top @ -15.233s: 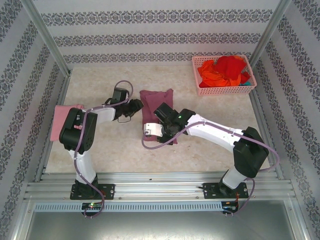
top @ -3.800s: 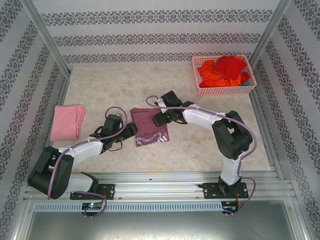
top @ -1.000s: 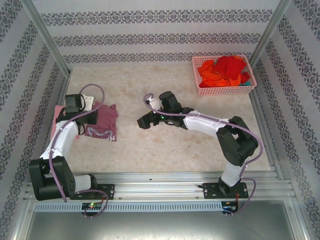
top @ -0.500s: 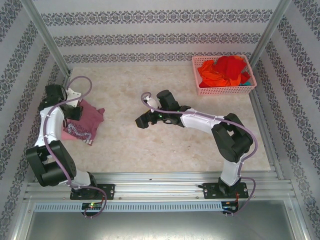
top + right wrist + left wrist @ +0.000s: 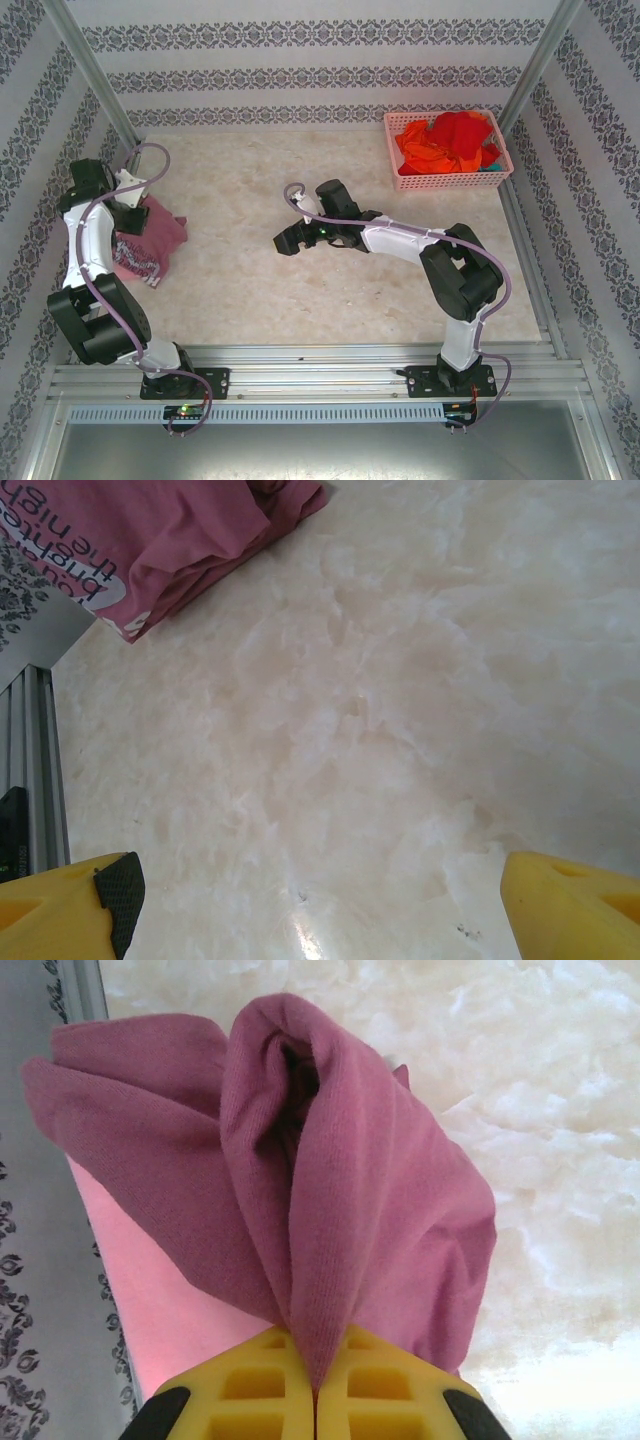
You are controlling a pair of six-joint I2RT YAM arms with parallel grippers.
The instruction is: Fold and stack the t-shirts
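At the far left the left gripper [image 5: 128, 212] is clamped tight on a bunched fold of the mauve t-shirt [image 5: 152, 238]. In the left wrist view its yellow pads [image 5: 270, 1390] meet with the cloth pinched between them. The shirt hangs from the grip in a loose, crumpled drape, and white lettering [image 5: 136, 264] shows on its near end. Under it lies the light pink t-shirt [image 5: 160, 1310], a strip of which shows along the left side, right beside the patterned wall [image 5: 30, 1260]. That wall and the aluminium corner post [image 5: 90, 75] crowd the left arm closely, and its purple cable [image 5: 150, 150] loops over the spot.

Toward the middle, the right gripper [image 5: 288, 241] hangs low over the marbled table [image 5: 300, 300], well apart from the mauve shirt. Its jaws stand spread wide with nothing held. In the right wrist view its yellow fingers [image 5: 575, 900] sit at the bottom corners with tabletop between them, and the mauve shirt and its lettering appear in the upper left corner.

At the far right corner stands the pink lattice basket [image 5: 450, 182], heaped with a red t-shirt [image 5: 462, 130] and an orange t-shirt [image 5: 415, 150], both rumpled and unfolded, near the right-hand post [image 5: 530, 70].
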